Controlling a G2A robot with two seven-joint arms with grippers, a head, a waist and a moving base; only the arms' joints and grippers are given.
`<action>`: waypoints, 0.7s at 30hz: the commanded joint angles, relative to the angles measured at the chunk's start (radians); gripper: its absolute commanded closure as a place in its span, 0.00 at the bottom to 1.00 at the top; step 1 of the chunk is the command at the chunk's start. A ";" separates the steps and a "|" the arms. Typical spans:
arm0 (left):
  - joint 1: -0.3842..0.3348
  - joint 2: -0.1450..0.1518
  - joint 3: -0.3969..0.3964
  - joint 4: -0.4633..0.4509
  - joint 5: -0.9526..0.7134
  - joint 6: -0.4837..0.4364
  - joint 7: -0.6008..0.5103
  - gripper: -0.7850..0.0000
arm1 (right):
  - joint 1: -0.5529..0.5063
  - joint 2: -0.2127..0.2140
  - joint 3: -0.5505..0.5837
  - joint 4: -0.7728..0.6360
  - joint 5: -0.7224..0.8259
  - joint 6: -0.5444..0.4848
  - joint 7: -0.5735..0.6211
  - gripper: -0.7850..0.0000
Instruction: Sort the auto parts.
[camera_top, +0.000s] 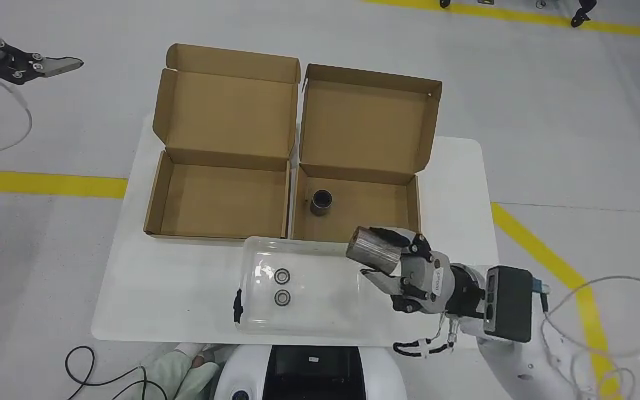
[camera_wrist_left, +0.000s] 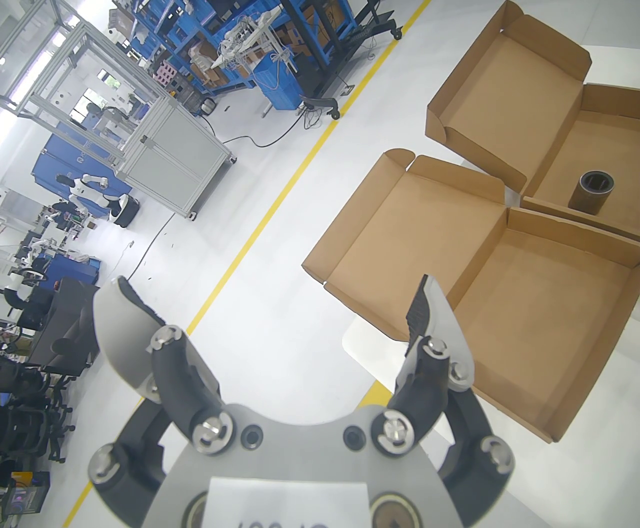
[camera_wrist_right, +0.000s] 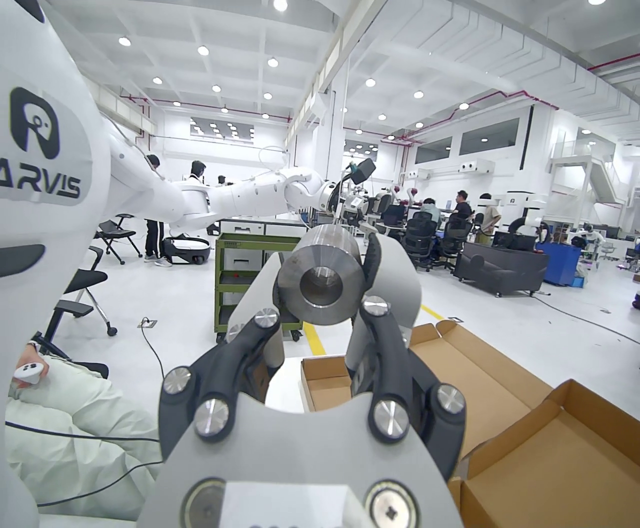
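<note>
Top camera looks straight down. Wrist cameras sit close behind left claw (camera_wrist_left: 272, 295), tilted downward, and right claw (camera_wrist_right: 322, 285), level. All share open brown cardboard boxes (camera_top: 222, 200) beyond the claws.

white table (camera_top: 130, 290), open cardboard box (camera_top: 220, 200), 2nd box (camera_top: 380, 210) beside, clear bin (camera_top: 330, 305)

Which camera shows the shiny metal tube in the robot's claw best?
The right wrist view: the metal tube sits close up, end-on, its hole visible, clamped in the right gripper. The top view shows it small. The left wrist view faces the cardboard boxes.
</note>
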 joint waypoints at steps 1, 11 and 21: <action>0.000 0.000 0.000 0.000 0.000 0.000 0.000 0.00 | -0.003 0.000 0.005 -0.002 -0.004 0.004 0.003 1.00; 0.000 0.000 0.000 0.000 0.000 0.000 0.000 0.00 | -0.003 -0.008 -0.005 0.025 0.020 0.022 0.060 1.00; 0.000 0.000 0.000 0.000 0.000 0.000 0.000 0.00 | 0.053 -0.025 -0.070 0.121 0.111 0.136 0.294 1.00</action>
